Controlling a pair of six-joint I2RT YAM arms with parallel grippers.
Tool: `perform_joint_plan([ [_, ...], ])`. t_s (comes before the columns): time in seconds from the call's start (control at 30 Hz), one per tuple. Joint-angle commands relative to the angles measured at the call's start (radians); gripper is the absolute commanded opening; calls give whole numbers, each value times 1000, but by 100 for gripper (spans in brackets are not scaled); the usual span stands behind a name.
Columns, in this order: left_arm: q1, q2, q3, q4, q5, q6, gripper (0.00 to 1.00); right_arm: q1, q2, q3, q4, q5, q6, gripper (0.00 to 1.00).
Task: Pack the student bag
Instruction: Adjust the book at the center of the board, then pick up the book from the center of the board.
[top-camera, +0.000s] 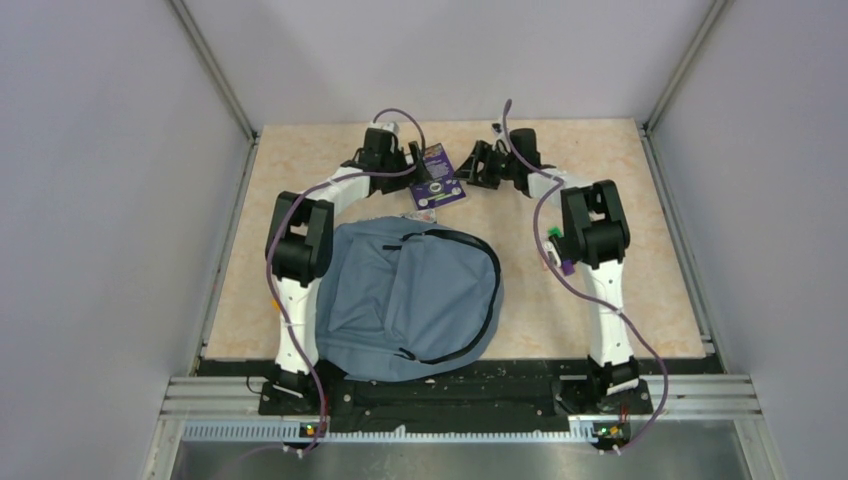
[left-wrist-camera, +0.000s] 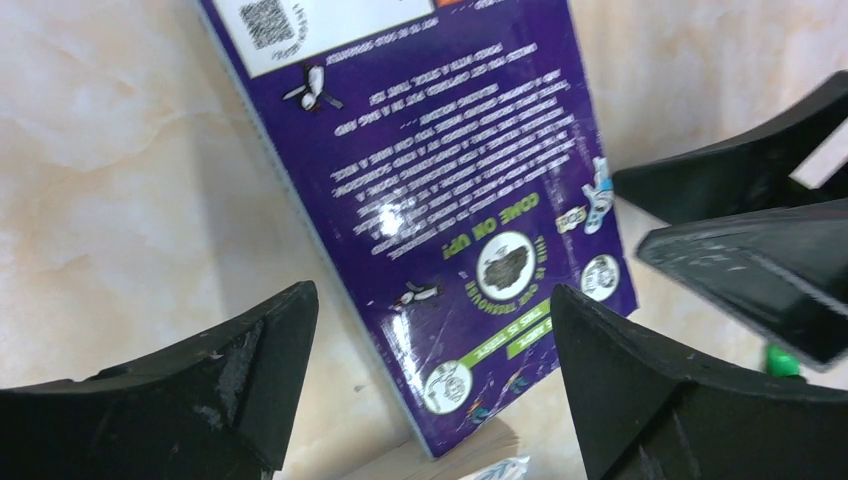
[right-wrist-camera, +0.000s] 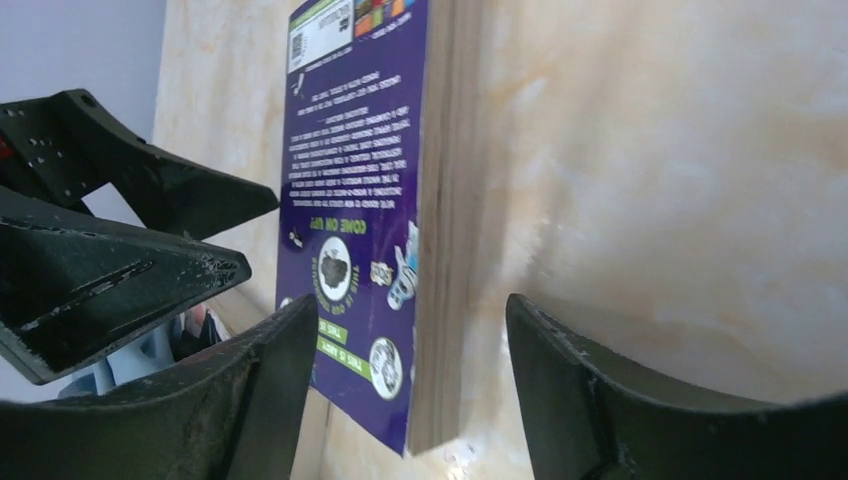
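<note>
poised at purple book (left-wrist-camera: 430, 150), left gripper (left-wrist-camera: 430, 335) and right gripper (right-wrist-camera: 410, 335) wide open, empty; next: pinch, lift toward student bag (top-camera: 400, 295).

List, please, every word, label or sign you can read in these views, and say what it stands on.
"COME ON UP!": on the back cover of the purple book, upside down in the left wrist view.
QR code: on the cover's white label; a pattern with no words.
Small print and green labels on the cover: too small or blurred to read.
Student bag: no text visible.
</note>
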Motion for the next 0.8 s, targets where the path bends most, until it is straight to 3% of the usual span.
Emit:
perform_joint_plan([
  [0.0,5,37,16,98,59,-65,90,50,79,96,-45,-89,-28,65],
  [0.07,4,50,28,97,84,-66,89,60,91,115,-29,-115,-15,54],
  [0.17,4,56,28,103,111,-58,87,69,76,108,6,-132,9,47],
  [0.5,-27,14,-34,130,165,-19,71,69,-104,-72,154,-131,69,40],
  [0.77,-93,-38,-102,228,219,-69,67,68,-138,-150,128,-122,25,37],
])
